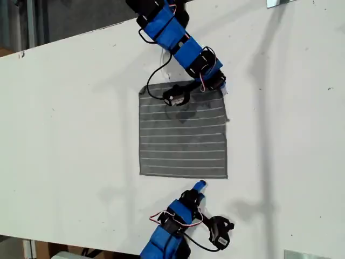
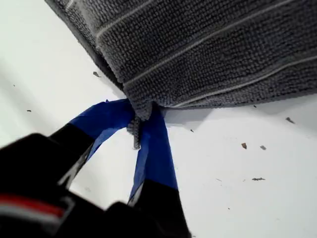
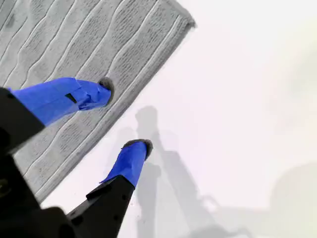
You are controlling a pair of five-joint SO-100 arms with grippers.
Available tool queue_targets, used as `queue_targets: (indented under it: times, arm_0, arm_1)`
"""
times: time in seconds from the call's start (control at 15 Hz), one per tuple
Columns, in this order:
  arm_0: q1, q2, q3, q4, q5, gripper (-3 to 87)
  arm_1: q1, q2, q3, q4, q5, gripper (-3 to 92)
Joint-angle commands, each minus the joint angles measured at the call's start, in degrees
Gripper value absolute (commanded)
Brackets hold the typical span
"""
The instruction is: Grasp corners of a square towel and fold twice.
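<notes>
White tabletop [image 1: 64,135] carries the striped grey towel [image 1: 183,135], flat at the centre. At its far right corner [image 1: 222,90] in the exterior view, the first gripper [image 2: 141,131] pinches the hem to lift it. The second gripper [image 3: 126,116] hovers with jaws apart over the near edge, apparently lining up.

grey striped towel [image 1: 183,135] flat on white table [image 1: 70,135], one blue arm [image 1: 180,46] reaching to its far edge, another blue arm [image 1: 180,218] just off the near edge, not touching
</notes>
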Motion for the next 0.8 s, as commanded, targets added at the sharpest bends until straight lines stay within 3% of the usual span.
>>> queue_targets:
  times: [0.0, 0.6, 0.67, 0.73]
  arm_0:
    - [2.99, -8.88, -6.50, -4.75, -2.11, 22.0]
    - [2.20, -37.35, -33.75, -6.50, 3.60, 22.9]
    - [2.20, -39.46, -37.00, -5.10, 3.78, 17.3]
    - [2.20, -40.96, -38.94, -2.90, 2.72, 3.7]
  arm_1:
    - [0.62, -0.18, -1.32, -0.79, -0.35, -0.1]
    - [0.35, -0.18, -2.37, -0.09, -0.62, -0.1]
    - [0.35, -0.18, -2.37, -0.09, -0.62, -0.1]
    - [0.26, -0.18, -2.37, 0.00, -0.62, -0.1]
